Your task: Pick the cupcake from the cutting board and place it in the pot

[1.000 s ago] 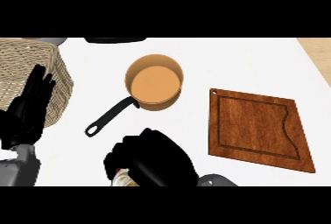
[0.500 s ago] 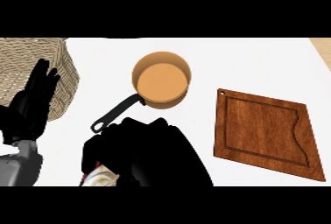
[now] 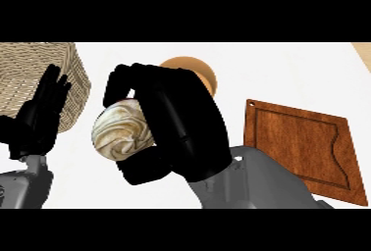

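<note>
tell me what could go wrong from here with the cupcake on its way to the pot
1. The right hand covers most of the pot, so only part of the rim shows; the drop may be hard to line up and the cupcake could land on the counter.
2. The hand could bump the pot and shift it as it comes down.
3. The basket and the open left hand sit close by on the left, so drifting that way risks a knock.

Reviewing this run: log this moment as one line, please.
phase: carry | right hand: shut on cupcake, near pot | left hand: open, resting by basket | cutting board: bare
</note>
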`<state>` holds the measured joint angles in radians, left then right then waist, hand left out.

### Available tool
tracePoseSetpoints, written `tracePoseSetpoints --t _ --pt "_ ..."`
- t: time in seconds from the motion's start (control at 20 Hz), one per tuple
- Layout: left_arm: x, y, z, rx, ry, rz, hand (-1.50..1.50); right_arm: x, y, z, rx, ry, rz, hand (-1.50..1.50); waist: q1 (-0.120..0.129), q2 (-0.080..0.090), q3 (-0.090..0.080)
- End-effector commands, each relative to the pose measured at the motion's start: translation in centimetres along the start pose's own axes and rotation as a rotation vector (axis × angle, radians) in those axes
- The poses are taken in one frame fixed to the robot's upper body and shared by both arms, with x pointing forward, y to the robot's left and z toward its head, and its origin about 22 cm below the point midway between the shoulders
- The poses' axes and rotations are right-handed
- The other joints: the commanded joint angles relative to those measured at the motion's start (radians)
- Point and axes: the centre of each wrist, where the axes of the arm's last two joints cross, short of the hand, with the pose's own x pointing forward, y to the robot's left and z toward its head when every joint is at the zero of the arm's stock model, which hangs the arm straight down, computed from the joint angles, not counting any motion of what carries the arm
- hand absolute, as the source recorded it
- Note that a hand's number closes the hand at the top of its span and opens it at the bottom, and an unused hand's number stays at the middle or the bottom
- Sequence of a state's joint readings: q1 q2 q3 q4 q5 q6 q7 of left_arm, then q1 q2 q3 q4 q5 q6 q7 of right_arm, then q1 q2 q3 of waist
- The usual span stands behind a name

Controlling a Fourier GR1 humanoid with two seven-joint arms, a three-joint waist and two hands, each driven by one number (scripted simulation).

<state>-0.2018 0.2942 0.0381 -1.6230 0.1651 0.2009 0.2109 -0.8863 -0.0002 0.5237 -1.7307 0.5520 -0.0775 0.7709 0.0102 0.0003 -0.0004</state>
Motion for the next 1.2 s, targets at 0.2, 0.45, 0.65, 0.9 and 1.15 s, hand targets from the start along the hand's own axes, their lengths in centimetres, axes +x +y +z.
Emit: tracePoseSetpoints --t 0.2,0.45,0.65,0.9,1.15 --pt "0.0 0.8 -0.4 0.003 -0.013 -0.005 0.00 -5.4 -0.9 -4.6 -0.125 -0.023 0.238 1.50 0.006 0.007 -0.001" --pt "-0.4 -1.4 -0.8 -0.011 0.000 -0.002 0.00 -8.2 1.3 -7.2 -0.149 0.027 0.437 1.50 0.007 0.007 -0.001" --pt "-1.8 -1.5 -0.3 -0.017 0.003 0.012 0.00 -10.8 5.0 -7.9 -0.106 0.027 0.423 1.50 0.008 0.006 0.000" --pt "1.2 -1.1 -1.7 -0.031 -0.014 -0.004 0.00 -14.0 3.5 -10.3 -0.035 0.134 0.312 1.50 0.021 0.012 0.000" --pt "0.4 -1.9 -0.7 -0.046 -0.013 0.007 0.00 -17.6 4.0 -10.0 0.068 0.227 0.184 -1.50 0.039 0.015 0.000"
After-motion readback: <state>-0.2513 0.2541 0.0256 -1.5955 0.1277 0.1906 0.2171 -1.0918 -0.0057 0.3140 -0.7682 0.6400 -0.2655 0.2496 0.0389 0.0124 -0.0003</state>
